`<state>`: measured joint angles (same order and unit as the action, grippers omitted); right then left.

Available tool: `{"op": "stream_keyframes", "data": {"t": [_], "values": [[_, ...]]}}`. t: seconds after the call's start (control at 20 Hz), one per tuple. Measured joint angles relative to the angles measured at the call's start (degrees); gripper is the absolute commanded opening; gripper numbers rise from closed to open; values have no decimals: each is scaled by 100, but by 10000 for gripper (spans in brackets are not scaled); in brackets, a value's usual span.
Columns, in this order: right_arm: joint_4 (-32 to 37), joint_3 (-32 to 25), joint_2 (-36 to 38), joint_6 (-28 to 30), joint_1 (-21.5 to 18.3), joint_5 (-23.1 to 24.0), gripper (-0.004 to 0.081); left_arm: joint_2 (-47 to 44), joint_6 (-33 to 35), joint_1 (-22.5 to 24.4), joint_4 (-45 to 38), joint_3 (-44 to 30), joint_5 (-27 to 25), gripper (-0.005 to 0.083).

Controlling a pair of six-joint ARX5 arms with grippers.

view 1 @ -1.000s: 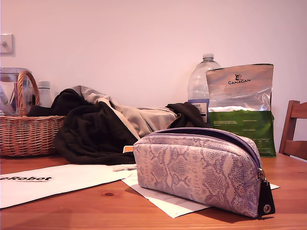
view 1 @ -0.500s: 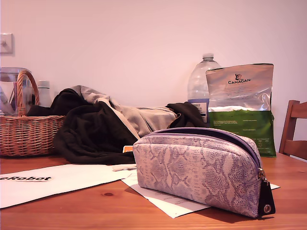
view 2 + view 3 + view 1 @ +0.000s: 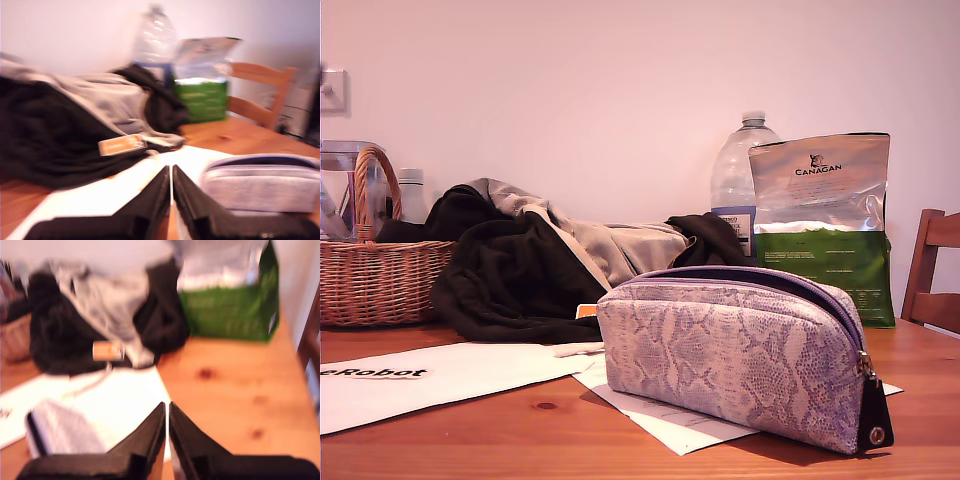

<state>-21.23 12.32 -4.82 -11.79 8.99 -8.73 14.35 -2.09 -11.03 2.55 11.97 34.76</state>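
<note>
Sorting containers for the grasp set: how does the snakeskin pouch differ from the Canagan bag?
The snakeskin pouch lies long and low on paper at the front; the Canagan bag stands upright at the back. The pouch is lilac scale print, the bag silver over green. The pouch's zip looks open; the bag's top looks closed. Both sit on the wooden table.

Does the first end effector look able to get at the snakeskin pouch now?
Probably yes: the pouch lies close beside my first end effector, with only flat paper between; the jaws are shut, though.
</note>
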Motion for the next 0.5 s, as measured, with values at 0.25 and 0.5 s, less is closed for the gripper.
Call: {"op": "stream_keyframes", "data": {"t": [0.25, 0.5], "values": [[-133, 0, 0, -39, 590, -164, -13, 1600, 1709, -516, 352, 848, 575, -23], [-245, 0, 2, -48, 988, -170, -13, 3438, 3403, -1126, 1220, 2131, 608, -23]]}}
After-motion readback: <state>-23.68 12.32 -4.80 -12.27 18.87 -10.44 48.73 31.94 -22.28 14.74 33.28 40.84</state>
